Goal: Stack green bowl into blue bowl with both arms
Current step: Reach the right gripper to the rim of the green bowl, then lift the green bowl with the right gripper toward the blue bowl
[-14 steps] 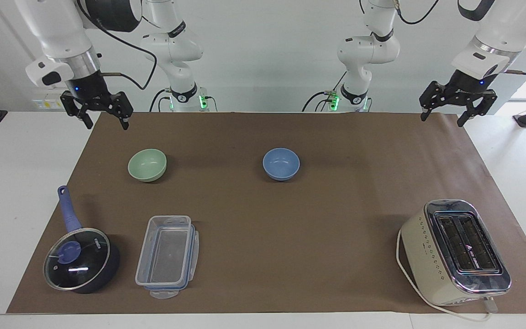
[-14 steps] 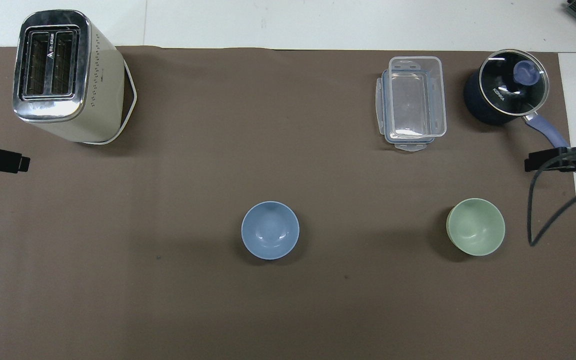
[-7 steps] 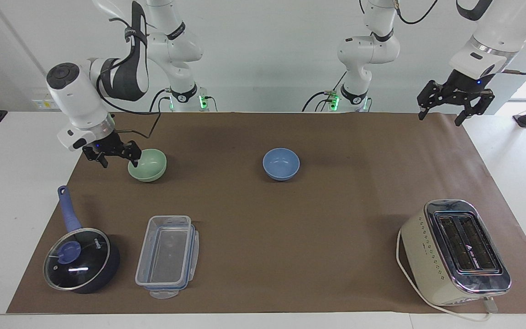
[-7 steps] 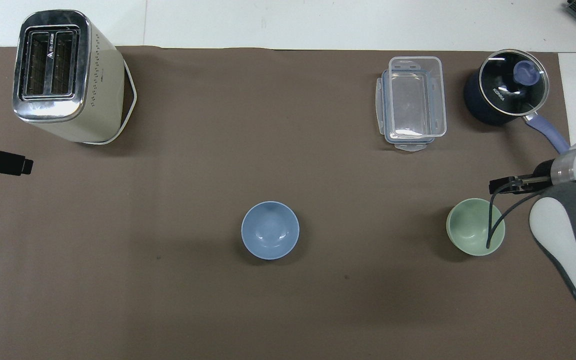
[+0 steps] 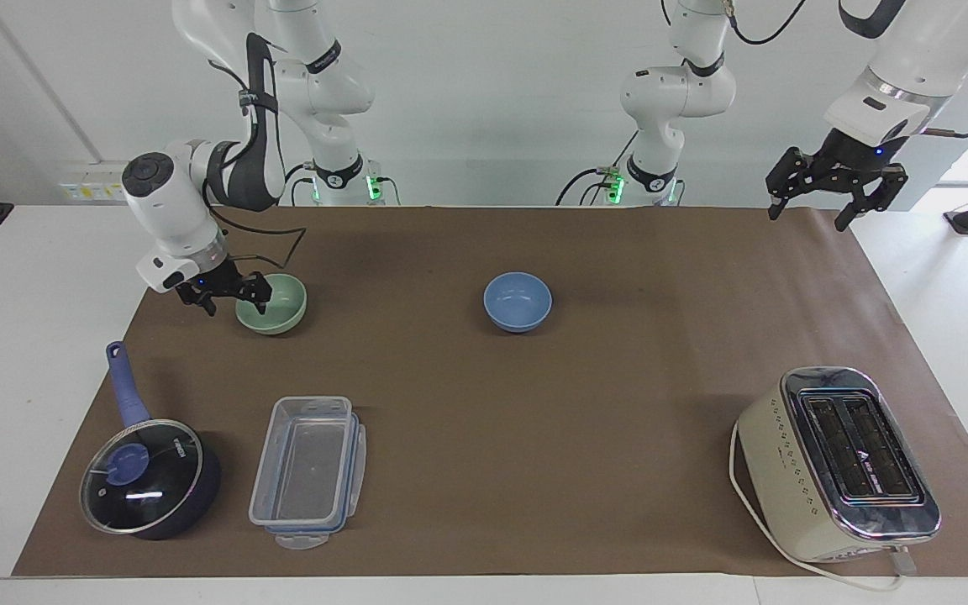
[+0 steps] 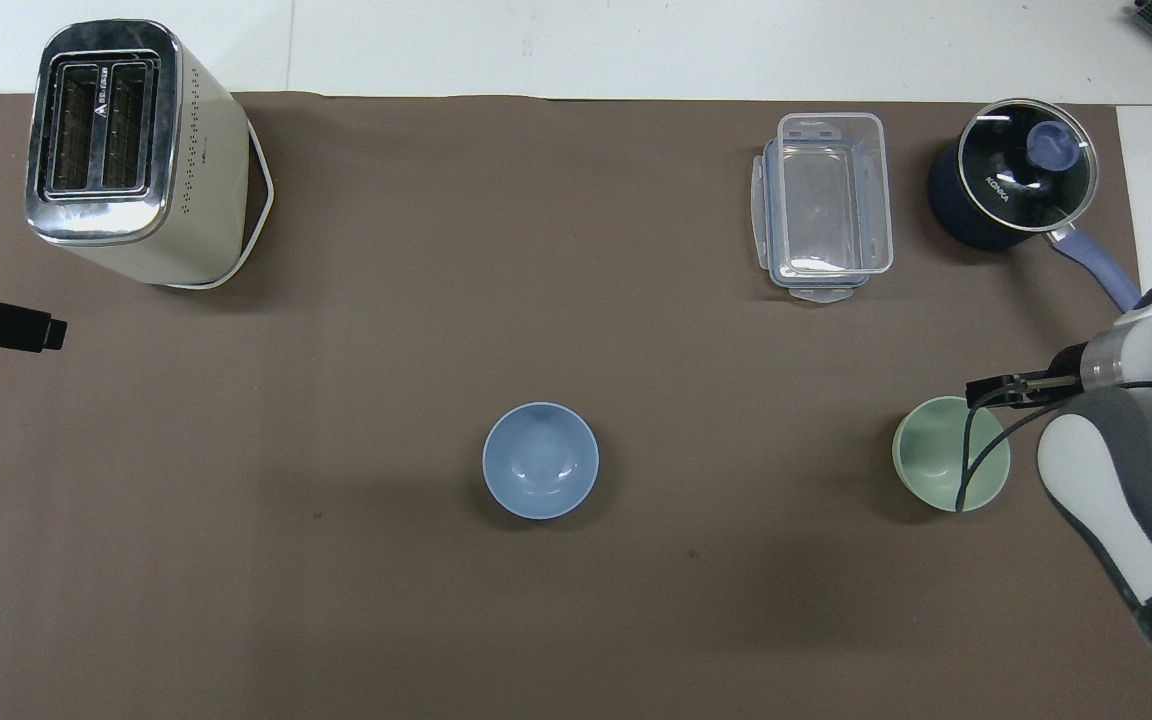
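The green bowl (image 5: pixel 276 307) stands upright on the brown mat toward the right arm's end of the table, also in the overhead view (image 6: pixel 936 458). The blue bowl (image 5: pixel 518 301) stands apart from it near the mat's middle, also in the overhead view (image 6: pixel 540 460). My right gripper (image 5: pixel 236 300) is low at the green bowl's rim, open, one finger over the inside and one outside; the overhead view shows it (image 6: pixel 988 386) edge-on. My left gripper (image 5: pixel 810 215) waits open, raised over the mat's corner at the left arm's end (image 6: pixel 36 331).
A lidded dark blue saucepan (image 5: pixel 144 479) and a clear plastic container (image 5: pixel 307 470) lie farther from the robots than the green bowl. A cream toaster (image 5: pixel 841 462) stands at the left arm's end, farther from the robots than the blue bowl.
My right arm has swung down from high over the mat's corner to the green bowl's rim. The bowls and my left arm have hardly moved.
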Controlling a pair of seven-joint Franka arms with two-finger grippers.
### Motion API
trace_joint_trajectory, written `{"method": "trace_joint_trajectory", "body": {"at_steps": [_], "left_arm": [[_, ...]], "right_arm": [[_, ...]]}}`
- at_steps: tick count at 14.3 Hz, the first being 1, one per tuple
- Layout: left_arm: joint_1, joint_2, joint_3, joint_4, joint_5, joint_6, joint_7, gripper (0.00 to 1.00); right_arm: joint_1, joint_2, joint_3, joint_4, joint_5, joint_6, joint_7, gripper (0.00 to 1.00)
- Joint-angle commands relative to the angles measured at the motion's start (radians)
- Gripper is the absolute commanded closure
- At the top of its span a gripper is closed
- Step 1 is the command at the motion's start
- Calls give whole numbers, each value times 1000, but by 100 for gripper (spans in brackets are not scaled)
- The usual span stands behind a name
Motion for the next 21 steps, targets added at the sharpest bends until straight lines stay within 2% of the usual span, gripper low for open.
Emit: {"method": "trace_joint_trajectory", "body": {"at_steps": [1,2,4,5,6,7,11,13,16,17,20,21], "left_arm": [[-1,-2,-4,11,17,-22,-8,0],[-1,-2,-4,11,17,-22,-8,0],[-1,-2,-5,11,17,-22,-8,0],[-1,-2,-4,9,17,-22,-8,0],[-1,-2,-5,9,17,-22,-8,0],[-1,-2,-5,9,17,-22,-8,0],[-1,-3,-5,9,17,-22,-8,0],[-1,-3,-5,9,17,-22,-8,0],[-1,-3,-5,9,17,-22,-5,0],[-1,-3,-5,9,17,-22,-4,0],[-2,-2,-7,11,17,-22,-5,0],[-1,-2,-7,11,17,-24,-5,0]], "right_arm": [[-18,-14,7,-33,0,20,-34,0],[-20,-3,7,-35,0,23,-34,7],[-18,-1,7,-38,2,23,-34,29],[-18,-4,7,-50,3,23,-33,46],[-18,-4,7,-51,5,22,-23,78],[-20,-4,6,-51,5,22,-17,100],[-25,3,7,-38,5,14,-13,100],[-15,3,9,14,6,-28,-6,100],[11,8,38,187,8,-212,29,100],[41,11,40,235,10,-240,47,100],[123,52,40,345,153,-288,125,100],[150,74,40,385,161,-306,135,100]]}}
